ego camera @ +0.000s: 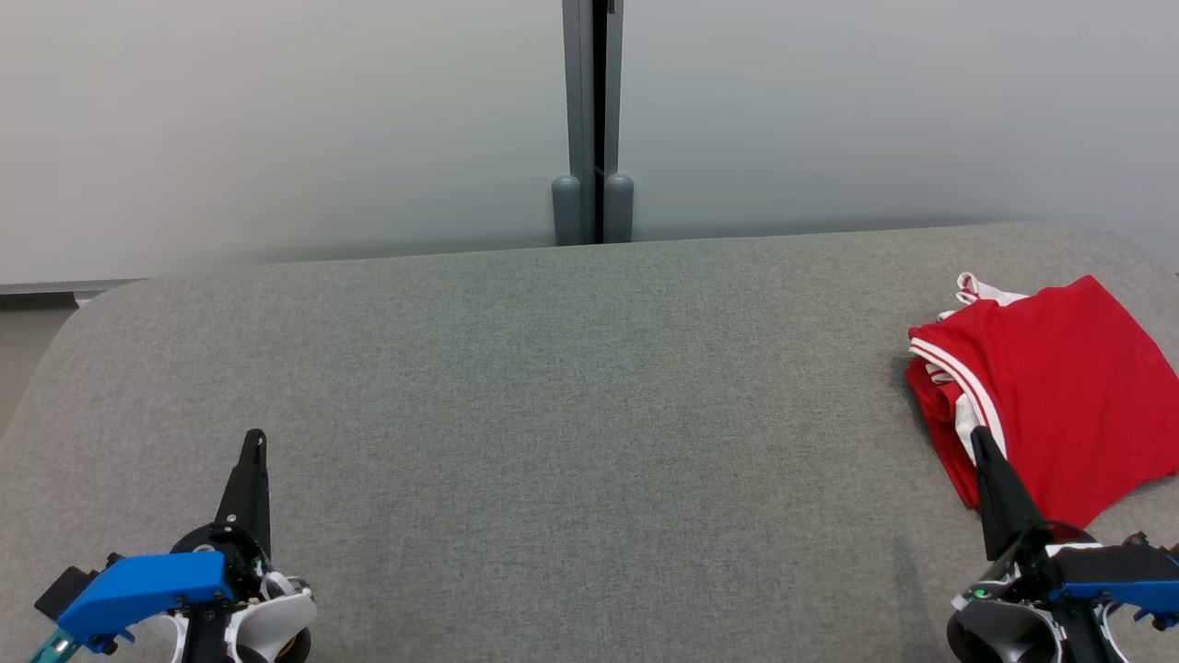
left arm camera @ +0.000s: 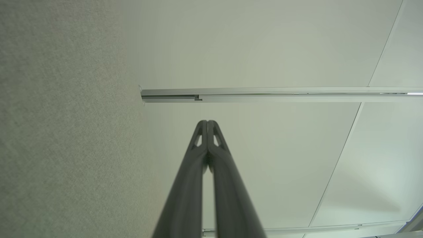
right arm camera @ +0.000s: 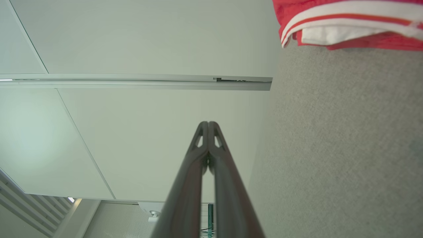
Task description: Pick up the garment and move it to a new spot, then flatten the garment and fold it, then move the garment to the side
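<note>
The garment (ego camera: pixel 1059 387), red with white striped trim, lies folded into a compact, roughly square bundle on the grey fabric-covered tabletop (ego camera: pixel 553 414), at its right side about midway between the near and far edges. Its white-edged layers face left, and a bit of white trim pokes out at its far left corner. The left pincer (ego camera: pixel 254 442) sits near the tabletop's near left corner, well apart from the garment, its dark fingers pointing toward the far wall; the left wrist view shows those fingers (left arm camera: pixel 201 138) pressed together at the tips with nothing between them. The right pincer (ego camera: pixel 979 440) is at the near right, its tip overlapping the garment's near left edge in the head view. In the right wrist view its fingers (right arm camera: pixel 214 140) are likewise pressed together and empty, and the garment (right arm camera: pixel 347 19) lies off to one side, with bare grey surface between. Beyond the far edge stand pale wall panels (ego camera: pixel 276 120) joined by a grey vertical post (ego camera: pixel 578 110).
</note>
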Available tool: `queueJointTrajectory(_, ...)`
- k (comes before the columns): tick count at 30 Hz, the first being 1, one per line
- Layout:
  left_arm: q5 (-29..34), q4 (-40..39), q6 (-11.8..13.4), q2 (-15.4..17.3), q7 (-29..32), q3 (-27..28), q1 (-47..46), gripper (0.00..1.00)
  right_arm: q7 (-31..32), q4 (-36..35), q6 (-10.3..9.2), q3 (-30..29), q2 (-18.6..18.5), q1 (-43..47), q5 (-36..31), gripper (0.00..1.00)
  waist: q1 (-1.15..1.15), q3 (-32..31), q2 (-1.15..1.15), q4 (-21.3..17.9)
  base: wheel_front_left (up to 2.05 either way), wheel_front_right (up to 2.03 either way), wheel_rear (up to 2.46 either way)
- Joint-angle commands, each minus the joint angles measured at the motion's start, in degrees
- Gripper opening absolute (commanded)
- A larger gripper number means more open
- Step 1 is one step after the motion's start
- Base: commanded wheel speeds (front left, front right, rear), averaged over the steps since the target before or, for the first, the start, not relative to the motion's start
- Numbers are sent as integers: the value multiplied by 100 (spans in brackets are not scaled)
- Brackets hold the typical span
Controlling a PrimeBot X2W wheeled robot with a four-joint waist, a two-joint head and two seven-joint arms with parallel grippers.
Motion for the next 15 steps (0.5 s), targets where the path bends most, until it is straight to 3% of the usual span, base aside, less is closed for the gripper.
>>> queueJointTrajectory(1, 20, -16, -25, -10, 25, 21, -56, 0, 11, 12, 2, -16, 6, -89, -2, 0, 0, 0, 0, 0, 0, 0, 0)
queueJointTrajectory(15, 22, -17, -25, -12, 27, 23, -56, 0, 15, 12, 2, -18, 9, -89, -6, 0, 0, 0, 0, 0, 0, 0, 0)
